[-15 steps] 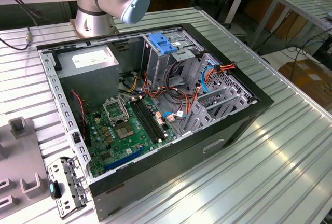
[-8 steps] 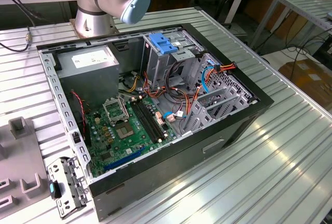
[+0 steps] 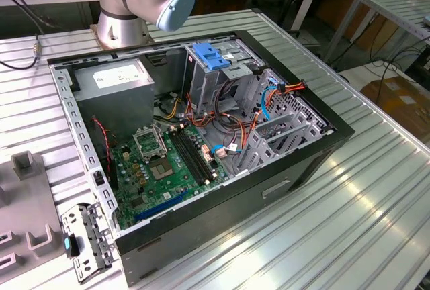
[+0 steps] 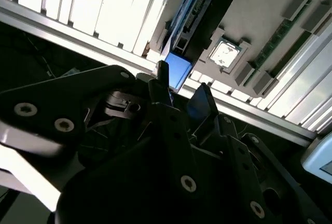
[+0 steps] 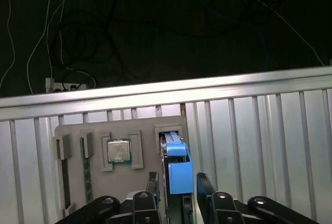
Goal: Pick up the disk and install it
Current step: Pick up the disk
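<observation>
Your gripper [image 5: 176, 182] has its fingers [image 5: 203, 183] apart, one on each side of the disk [image 5: 179, 167]. The disk stands on edge in a slot at the corner of the grey holder tray [image 5: 93, 125], by the edge of the table [image 5: 249, 130]. Its long axis runs straight away from the gripper.

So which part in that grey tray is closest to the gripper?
The blue-framed disk, standing on edge and straddled by the gripper; the square chip and memory stick sit farther along the tray.

Open computer case [image 3: 295, 169] sits centre of slatted table [image 3: 376, 209]. Robot arm base [image 3: 121, 25] at 11 o'clock. Grey tray [image 3: 27, 203] at 8 o'clock.
</observation>
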`<state>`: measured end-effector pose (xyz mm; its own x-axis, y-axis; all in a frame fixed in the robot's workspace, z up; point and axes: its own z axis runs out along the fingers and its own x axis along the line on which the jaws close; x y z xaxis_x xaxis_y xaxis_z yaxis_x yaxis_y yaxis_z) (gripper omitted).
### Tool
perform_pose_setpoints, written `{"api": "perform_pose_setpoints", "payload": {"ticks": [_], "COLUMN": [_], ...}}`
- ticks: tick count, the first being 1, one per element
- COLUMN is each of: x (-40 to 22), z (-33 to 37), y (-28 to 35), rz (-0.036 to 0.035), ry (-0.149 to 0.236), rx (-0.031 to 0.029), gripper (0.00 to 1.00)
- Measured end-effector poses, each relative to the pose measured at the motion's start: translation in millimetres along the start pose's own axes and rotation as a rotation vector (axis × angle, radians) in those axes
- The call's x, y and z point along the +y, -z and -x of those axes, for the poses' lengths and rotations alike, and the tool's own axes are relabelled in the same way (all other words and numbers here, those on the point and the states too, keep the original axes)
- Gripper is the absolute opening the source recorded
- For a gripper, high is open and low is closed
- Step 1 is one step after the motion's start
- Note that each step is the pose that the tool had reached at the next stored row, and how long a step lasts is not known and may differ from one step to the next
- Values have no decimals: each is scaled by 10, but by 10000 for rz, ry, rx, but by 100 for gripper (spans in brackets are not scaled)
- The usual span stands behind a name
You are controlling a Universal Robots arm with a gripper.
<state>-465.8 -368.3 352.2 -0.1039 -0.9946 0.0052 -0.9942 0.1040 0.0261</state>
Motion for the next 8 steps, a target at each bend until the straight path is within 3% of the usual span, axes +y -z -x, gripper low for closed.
{"api": "perform_pose_setpoints", "payload": {"ticks": [2, 8], "x": [-2, -3], "z": [1, 12], "y": [-36, -142], "rz": [-2, -13], "ry": [-7, 68], "rx": [-1, -5], "gripper": [50, 50]}}
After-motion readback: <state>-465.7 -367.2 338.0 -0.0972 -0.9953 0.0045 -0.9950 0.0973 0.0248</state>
